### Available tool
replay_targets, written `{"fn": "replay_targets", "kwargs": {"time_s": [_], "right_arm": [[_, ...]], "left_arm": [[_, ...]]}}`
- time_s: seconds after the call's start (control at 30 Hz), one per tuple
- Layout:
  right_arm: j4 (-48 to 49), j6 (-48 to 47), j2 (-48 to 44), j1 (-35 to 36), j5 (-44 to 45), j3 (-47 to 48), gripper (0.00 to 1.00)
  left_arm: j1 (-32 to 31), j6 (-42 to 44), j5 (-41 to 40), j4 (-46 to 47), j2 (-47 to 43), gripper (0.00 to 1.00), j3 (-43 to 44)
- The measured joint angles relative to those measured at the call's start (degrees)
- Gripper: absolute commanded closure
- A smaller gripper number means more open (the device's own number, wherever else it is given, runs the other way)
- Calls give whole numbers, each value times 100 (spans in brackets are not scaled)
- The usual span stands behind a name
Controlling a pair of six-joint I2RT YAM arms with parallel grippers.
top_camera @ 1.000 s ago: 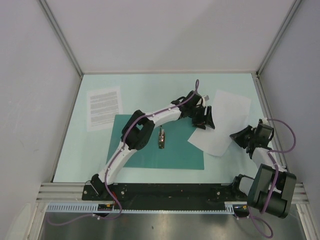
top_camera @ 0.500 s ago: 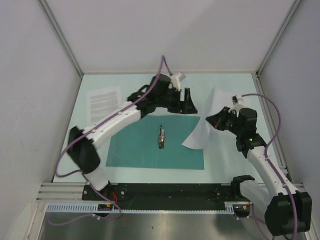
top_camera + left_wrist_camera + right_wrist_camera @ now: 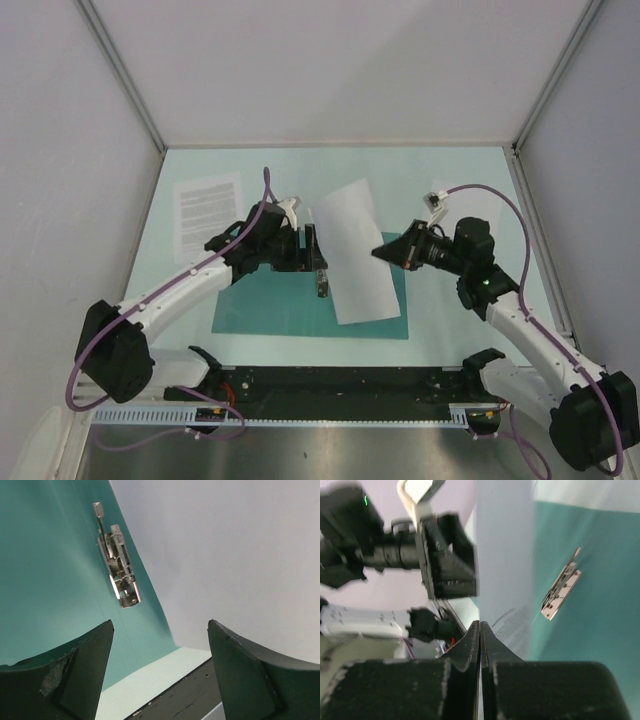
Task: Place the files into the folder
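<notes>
A pale mint tabletop (image 3: pixel 455 170) fills the middle of the top view, boxed in by plain grey-white panels: a back wall (image 3: pixel 340 70) across the top, a left wall (image 3: pixel 60 200) and a right wall (image 3: pixel 600 200) down the sides. A slanted aluminium strut (image 3: pixel 120 70) marks the upper left corner, and a second strut (image 3: pixel 560 70) the upper right. Along the bottom run a black base plate (image 3: pixel 340 385), a white slotted cable duct (image 3: pixel 300 420) and a brushed metal ledge (image 3: pixel 300 455). The light is soft and even.
</notes>
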Motion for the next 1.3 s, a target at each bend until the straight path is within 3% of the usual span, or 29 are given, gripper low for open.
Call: {"fn": "replay_targets", "kwargs": {"time_s": [0.23,0.5,1.3], "right_arm": [[20,448,619,-1325,-280,-501,100],[46,363,1624,-1375,-245,-1029,100],[1241,170,2490,-1655,-13,-1626,100]], "left_arm": [[98,44,-81,9,-229,18,-232],[166,101,-68,68,-240,18,-262],[210,76,376,660,105,18,-750]]}}
